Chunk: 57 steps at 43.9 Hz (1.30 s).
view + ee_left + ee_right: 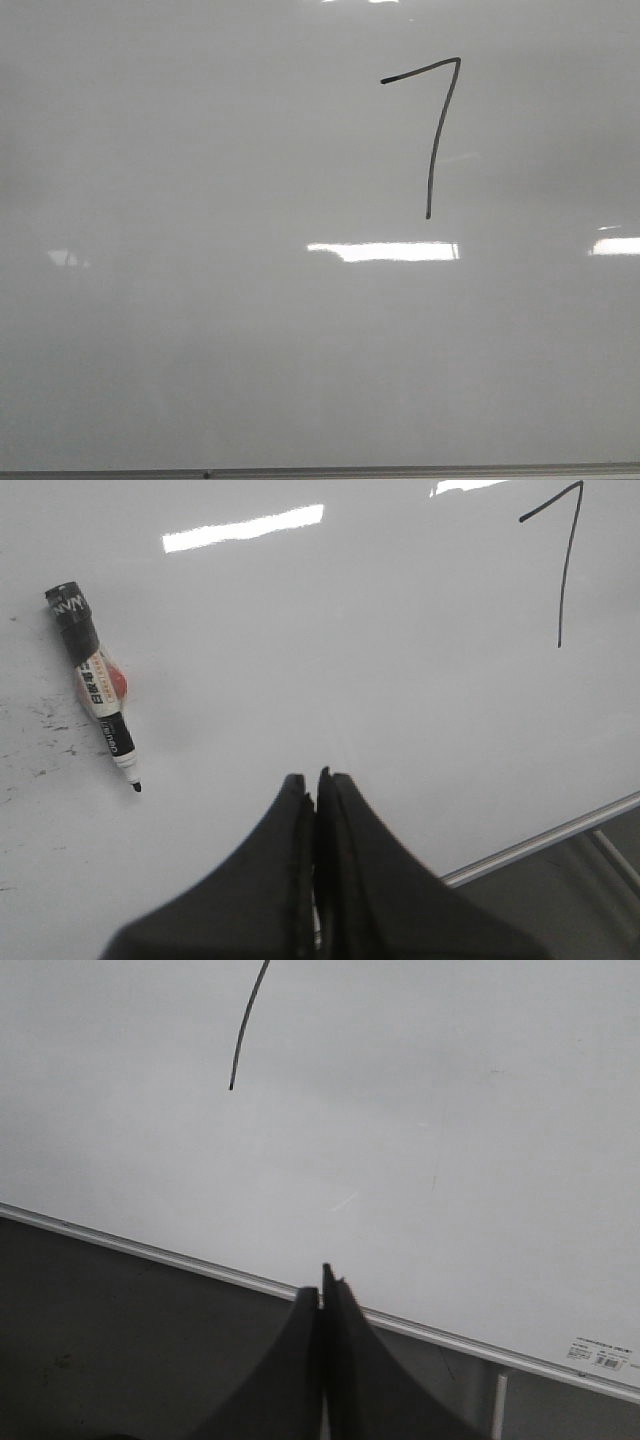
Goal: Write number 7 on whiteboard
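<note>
Number 7 (430, 130) drawn on whiteboard (200, 200). Uncapped marker (95, 680) lies flat on it. Left fingers (300, 820) and right fingers (308, 1310) pressed together, holding nothing.

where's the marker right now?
Only the left wrist view shows the marker: it lies uncapped on the whiteboard, held by neither end effector, well apart from the number 7 on the far side of that picture.

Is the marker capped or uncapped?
Uncapped: the marker lies flat on the whiteboard, bare dark tip exposed, no cap in view.
</note>
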Each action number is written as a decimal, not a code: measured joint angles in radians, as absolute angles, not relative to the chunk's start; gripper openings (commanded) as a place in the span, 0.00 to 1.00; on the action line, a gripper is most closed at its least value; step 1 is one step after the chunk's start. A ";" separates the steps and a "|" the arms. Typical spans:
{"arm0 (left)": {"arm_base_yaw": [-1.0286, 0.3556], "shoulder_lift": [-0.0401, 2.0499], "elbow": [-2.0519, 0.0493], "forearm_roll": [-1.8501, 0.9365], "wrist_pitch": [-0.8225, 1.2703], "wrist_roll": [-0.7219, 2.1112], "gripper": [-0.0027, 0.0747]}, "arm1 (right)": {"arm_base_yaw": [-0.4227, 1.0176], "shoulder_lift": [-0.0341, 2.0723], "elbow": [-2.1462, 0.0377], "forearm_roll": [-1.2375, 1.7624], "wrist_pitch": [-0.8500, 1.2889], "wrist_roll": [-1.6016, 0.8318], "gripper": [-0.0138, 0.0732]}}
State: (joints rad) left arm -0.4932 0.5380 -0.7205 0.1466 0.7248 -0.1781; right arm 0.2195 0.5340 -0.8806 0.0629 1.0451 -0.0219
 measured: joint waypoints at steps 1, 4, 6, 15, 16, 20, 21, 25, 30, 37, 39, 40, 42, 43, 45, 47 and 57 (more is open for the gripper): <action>-0.493 0.538 -0.721 0.147 0.725 -0.178 0.01 | 0.220 0.534 -0.881 0.063 1.047 -0.022 0.08; -0.493 0.538 -0.721 0.147 0.725 -0.178 0.01 | 0.220 0.534 -0.881 0.063 1.047 -0.022 0.08; -0.493 0.538 -0.719 0.147 0.725 -0.178 0.01 | 0.220 0.534 -0.881 0.063 1.047 -0.022 0.08; -0.379 0.451 -0.663 0.091 0.709 -0.168 0.01 | 0.220 0.534 -0.881 0.063 1.047 -0.022 0.08; -0.360 0.436 -0.650 0.077 0.701 -0.160 0.01 | 0.220 0.534 -0.881 0.063 1.047 -0.022 0.08; -0.281 0.361 -0.564 0.046 0.598 -0.101 0.01 | 0.220 0.534 -0.881 0.063 1.047 -0.022 0.08; -0.257 0.344 -0.542 0.042 0.559 -0.089 0.01 | 0.220 0.534 -0.881 0.063 1.047 -0.022 0.08; -0.182 0.269 -0.441 0.023 0.445 -0.072 0.01 | 0.220 0.534 -0.881 0.063 1.047 -0.022 0.08; -0.101 0.162 -0.308 0.000 0.330 -0.065 0.01 | 0.220 0.534 -0.881 0.063 1.047 -0.022 0.08; -0.047 0.053 -0.173 0.000 0.240 -0.065 0.01 | 0.220 0.534 -0.881 0.063 1.049 -0.022 0.08; -0.046 0.037 -0.148 0.000 0.228 -0.065 0.01 | 0.220 0.534 -0.881 0.063 1.049 -0.022 0.08; -0.044 0.032 -0.132 0.000 0.218 -0.065 0.01 | 0.220 0.534 -0.881 0.063 1.049 -0.022 0.08; -0.044 0.023 -0.107 0.000 0.201 -0.065 0.01 | 0.220 0.534 -0.881 0.063 1.049 -0.022 0.08; -0.044 0.020 -0.094 0.000 0.192 -0.063 0.01 | 0.220 0.534 -0.881 0.063 1.049 -0.022 0.08; -0.040 0.009 -0.066 0.006 0.177 -0.063 0.01 | 0.220 0.534 -0.881 0.063 1.049 -0.022 0.08; -0.035 -0.001 -0.044 0.011 0.163 -0.063 0.01 | 0.220 0.534 -0.881 0.063 1.049 -0.022 0.08; -0.020 -0.006 0.008 0.017 0.059 -0.046 0.01 | 0.220 0.534 -0.881 0.063 1.049 -0.022 0.08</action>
State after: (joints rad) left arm -0.0200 -0.0059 0.0076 0.0173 0.0586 -0.0462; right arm 0.2195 0.5340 -0.8806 0.0629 1.0490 -0.0219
